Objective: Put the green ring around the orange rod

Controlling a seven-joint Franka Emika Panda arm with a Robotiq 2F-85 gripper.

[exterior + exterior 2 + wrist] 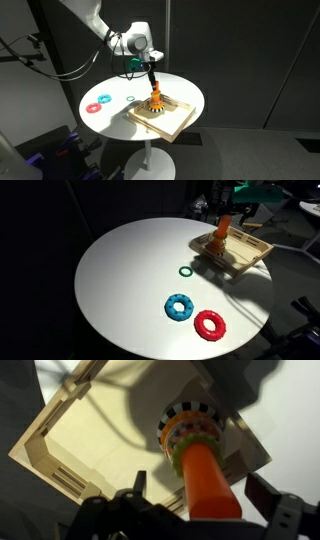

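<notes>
The orange rod [208,480] stands upright on its round striped base [190,415] on the pale wooden board [90,430]. The green ring [176,456] sits around the middle of the rod, above the striped base. My gripper [200,485] is open, with one finger on each side of the rod's top and nothing held. In both exterior views the gripper [150,72] [234,202] hangs just above the rod [157,96] [222,228]. The ring is too small to make out there.
The board [172,122] [252,250] lies near the edge of a round white table [110,120] [120,280]. A thin dark-teal hoop [185,271], a light-blue ring [179,307] and a red ring [210,325] lie on the table away from the board.
</notes>
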